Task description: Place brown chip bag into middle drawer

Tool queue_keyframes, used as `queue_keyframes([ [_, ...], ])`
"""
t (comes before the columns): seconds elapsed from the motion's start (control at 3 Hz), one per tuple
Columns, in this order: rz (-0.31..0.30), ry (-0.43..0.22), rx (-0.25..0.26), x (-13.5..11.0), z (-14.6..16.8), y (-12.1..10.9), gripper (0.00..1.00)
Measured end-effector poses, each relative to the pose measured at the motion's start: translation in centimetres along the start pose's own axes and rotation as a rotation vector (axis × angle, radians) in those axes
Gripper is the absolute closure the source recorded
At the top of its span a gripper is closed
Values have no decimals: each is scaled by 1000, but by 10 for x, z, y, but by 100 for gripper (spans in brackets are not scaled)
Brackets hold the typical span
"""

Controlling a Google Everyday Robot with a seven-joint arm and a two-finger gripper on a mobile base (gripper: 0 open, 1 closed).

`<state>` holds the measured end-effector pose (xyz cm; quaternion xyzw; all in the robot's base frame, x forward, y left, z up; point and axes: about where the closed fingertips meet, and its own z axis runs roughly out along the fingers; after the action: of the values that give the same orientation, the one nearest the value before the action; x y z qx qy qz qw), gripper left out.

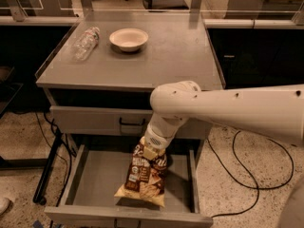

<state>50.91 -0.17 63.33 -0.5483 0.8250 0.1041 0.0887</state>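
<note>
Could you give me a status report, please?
Hand over the open middle drawer, gripping brown chip bag by its top. Bag's bottom at drawer floor. Bowl and bottle up on cabinet top.

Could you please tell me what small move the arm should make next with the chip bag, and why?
Probably release. The gripper holds the brown chip bag by its top, upright inside the open middle drawer, and the bag's lower edge appears to rest on the drawer floor. Opening the jaws there should let it settle inside without a drop.
</note>
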Motion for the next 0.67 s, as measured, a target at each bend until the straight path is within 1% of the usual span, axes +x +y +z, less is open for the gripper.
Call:
queue_keyframes([
  [0.33, 1, 1, -3, 0, 3, 0, 100],
  [0.67, 14, 0, -25, -1, 18, -1, 100],
])
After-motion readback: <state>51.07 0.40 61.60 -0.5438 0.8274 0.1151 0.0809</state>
